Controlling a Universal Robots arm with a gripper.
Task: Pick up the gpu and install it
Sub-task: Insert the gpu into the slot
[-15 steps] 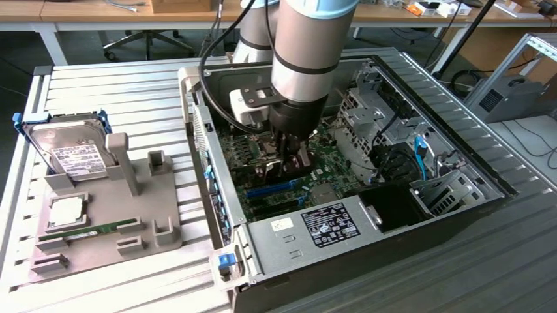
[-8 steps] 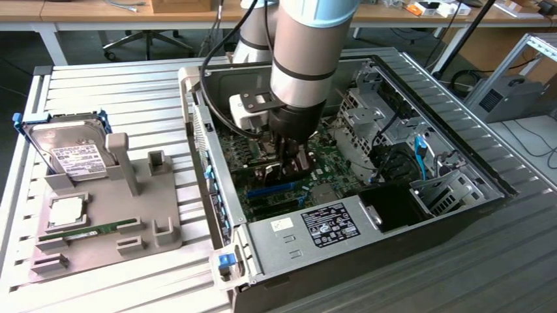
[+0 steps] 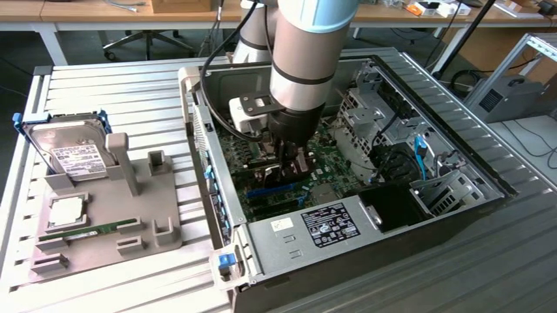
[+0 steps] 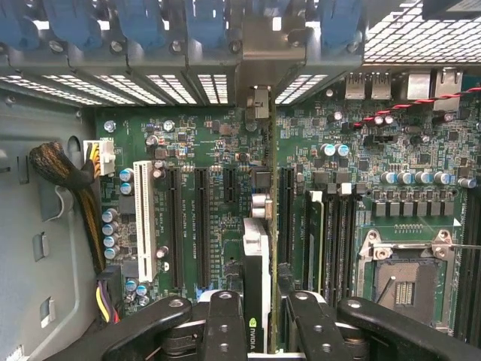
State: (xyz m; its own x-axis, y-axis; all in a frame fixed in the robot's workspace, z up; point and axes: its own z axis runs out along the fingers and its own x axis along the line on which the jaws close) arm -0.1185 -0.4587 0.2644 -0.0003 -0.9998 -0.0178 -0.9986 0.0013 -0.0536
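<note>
Gpu (image 4: pixel 256 263) is seen edge-on and upright inside the open computer case (image 3: pixel 452 195), clamped on its two flat faces by the gripper (image 4: pixel 261 312). The gripper is closed partway, its black fingers (image 4: pixel 224 323) pressed against the card near one end, so the thin card is held between them. By its look, the card is judged light and stiff but fragile: a circuit board with a cooler shroud, best taken by its flat faces or its metal bracket, away from the contact edge, and not to be twisted or forced.

Just beyond the fingers, the card's lower edge is lined up along the long black expansion slots (image 4: pixel 286 218) of the motherboard (image 4: pixel 218 150); whether it touches a slot or is seated cannot be told. A white slot (image 4: pixel 143 218) is seen to one side and the CPU socket (image 4: pixel 406 282) to the other. Further off, blue bracket latches (image 4: pixel 135 22) are ranged along the case's rear wall.

Outside the case, on the table (image 3: pixel 113 78) at the exterior view's left, a grey tray (image 3: pixel 156 241) carrying a hard drive (image 3: pixel 74 153) is seen.
</note>
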